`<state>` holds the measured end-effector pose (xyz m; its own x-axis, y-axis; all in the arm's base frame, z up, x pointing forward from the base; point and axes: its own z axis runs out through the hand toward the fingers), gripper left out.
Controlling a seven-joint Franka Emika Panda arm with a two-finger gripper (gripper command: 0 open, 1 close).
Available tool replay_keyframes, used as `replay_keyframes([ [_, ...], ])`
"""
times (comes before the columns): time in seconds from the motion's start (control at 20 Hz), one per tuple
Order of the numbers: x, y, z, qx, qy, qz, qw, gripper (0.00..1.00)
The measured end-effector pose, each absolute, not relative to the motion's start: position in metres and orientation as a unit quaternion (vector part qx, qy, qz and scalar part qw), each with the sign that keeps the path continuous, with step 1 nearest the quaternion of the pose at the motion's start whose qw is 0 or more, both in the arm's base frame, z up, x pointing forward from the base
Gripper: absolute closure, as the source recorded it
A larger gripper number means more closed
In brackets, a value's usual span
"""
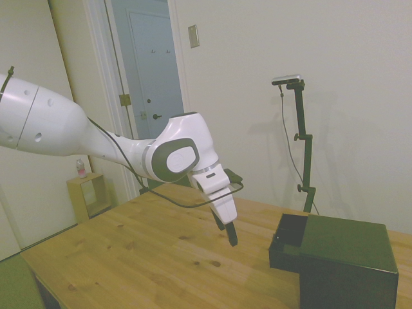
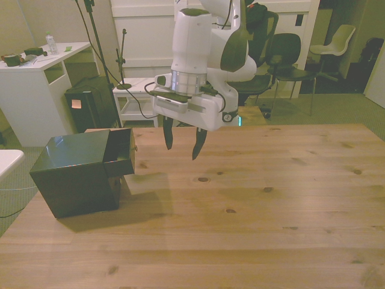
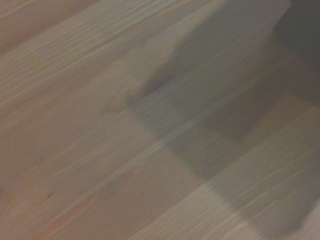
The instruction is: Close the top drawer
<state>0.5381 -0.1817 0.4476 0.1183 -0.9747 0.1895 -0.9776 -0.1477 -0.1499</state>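
Released, with both fingers apart and nothing between them, the tool (image 2: pixel 181 141) hangs above the wooden surface (image 2: pixel 252 205), near the top drawer (image 2: pixel 120 153) yet clear of it. That drawer juts out partway from the black cabinet (image 2: pixel 72 174) at the front view's left.

Office-style lab room.
Behind my wooden table (image 2: pixel 289 198) I see black chairs (image 2: pixel 289 57) and a white desk (image 2: pixel 33 78).
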Motion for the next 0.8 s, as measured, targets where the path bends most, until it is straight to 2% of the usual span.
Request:
replay_keyframes([
  [0.05, 0.538, -0.187, 0.447, 0.744, -0.657, 0.122, 0.007, 0.0],
  [0.1, 0.538, -0.192, 0.447, 0.74, -0.661, 0.121, 0.008, 1.0],
  [0.8, 0.55, -0.224, 0.444, 0.727, -0.676, 0.118, 0.026, 1.0],
])
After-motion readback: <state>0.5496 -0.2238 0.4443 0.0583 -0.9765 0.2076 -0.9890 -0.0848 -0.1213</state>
